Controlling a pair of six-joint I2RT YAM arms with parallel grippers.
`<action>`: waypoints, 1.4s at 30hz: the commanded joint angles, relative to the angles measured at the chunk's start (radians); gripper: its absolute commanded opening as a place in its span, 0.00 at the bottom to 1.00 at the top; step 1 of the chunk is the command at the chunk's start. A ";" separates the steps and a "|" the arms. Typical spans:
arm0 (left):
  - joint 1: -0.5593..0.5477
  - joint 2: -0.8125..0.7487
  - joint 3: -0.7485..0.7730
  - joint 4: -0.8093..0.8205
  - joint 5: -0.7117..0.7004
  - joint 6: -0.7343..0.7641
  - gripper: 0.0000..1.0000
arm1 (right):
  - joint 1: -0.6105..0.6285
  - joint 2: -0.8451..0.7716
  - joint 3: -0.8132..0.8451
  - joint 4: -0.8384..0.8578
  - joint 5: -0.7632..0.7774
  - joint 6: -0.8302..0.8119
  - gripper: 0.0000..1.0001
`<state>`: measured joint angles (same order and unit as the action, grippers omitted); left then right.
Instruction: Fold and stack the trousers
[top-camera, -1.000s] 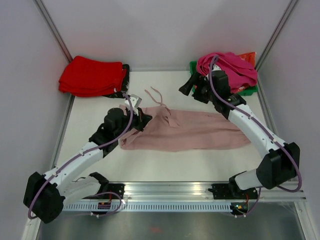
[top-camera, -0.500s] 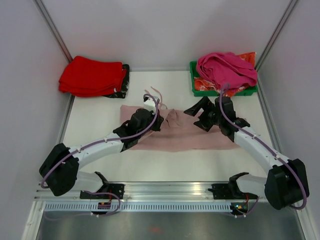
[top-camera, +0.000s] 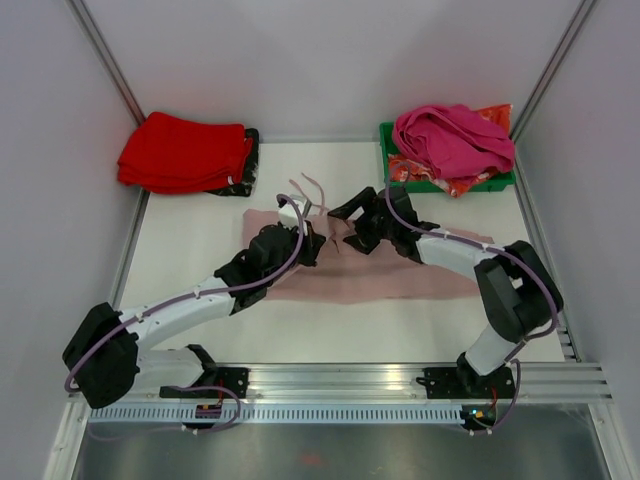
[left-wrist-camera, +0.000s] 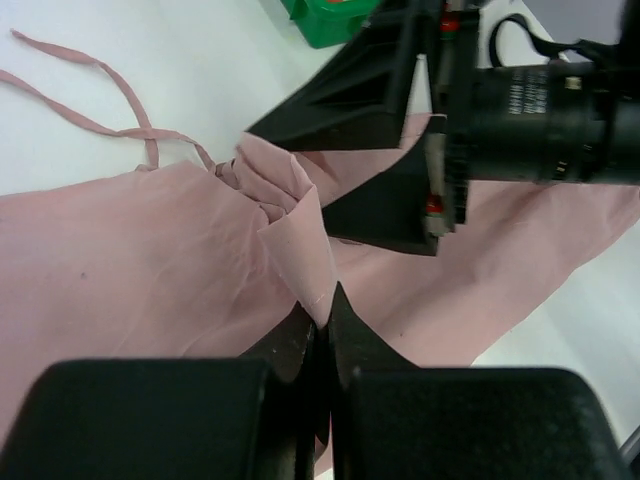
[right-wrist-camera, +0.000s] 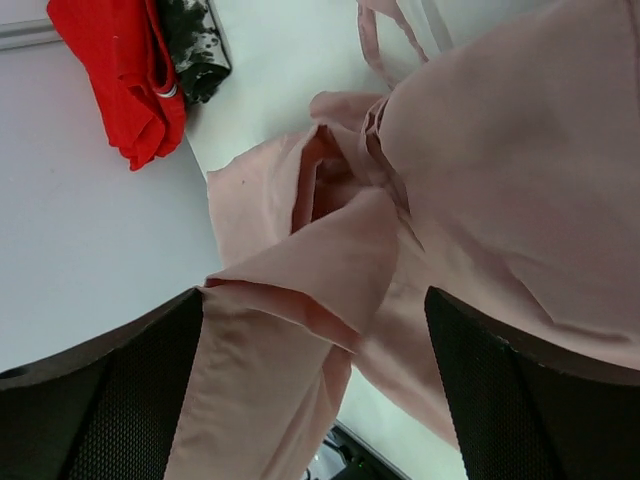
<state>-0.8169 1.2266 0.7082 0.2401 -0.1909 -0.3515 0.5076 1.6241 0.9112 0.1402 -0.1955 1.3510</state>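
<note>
Pinching a raised fold of the trousers (left-wrist-camera: 150, 270), the left gripper (left-wrist-camera: 322, 312) sits beside the wide-spread right gripper (right-wrist-camera: 315, 298); a collision or tug could free the fabric.

Trousers (top-camera: 400, 272): one pair, pale dusty-pink, thin soft fabric. They lie mid-counter (top-camera: 190, 250) with the long axis running left to right, mostly flat and lightly creased. Two thin matching drawstring cords (top-camera: 306, 187) leave the far edge left of the middle and trail loose on the surface. Close by, a ridge of cloth stands up, pinched between the fingers of the left gripper (left-wrist-camera: 322, 312), with small folds bunched beside it.
</note>
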 joint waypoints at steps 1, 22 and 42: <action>-0.011 -0.027 -0.018 0.065 0.019 0.011 0.02 | 0.020 0.084 0.100 0.076 0.037 0.051 0.98; -0.120 0.168 -0.059 0.199 0.004 0.043 0.02 | -0.041 0.327 0.445 -0.164 -0.102 -0.453 0.45; -0.139 0.076 0.050 -0.070 0.032 -0.075 1.00 | -0.155 0.037 0.402 -0.427 -0.064 -0.829 0.74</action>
<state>-0.9512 1.4242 0.7036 0.2424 -0.1230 -0.3740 0.3466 1.7596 1.2987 -0.2550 -0.2310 0.5797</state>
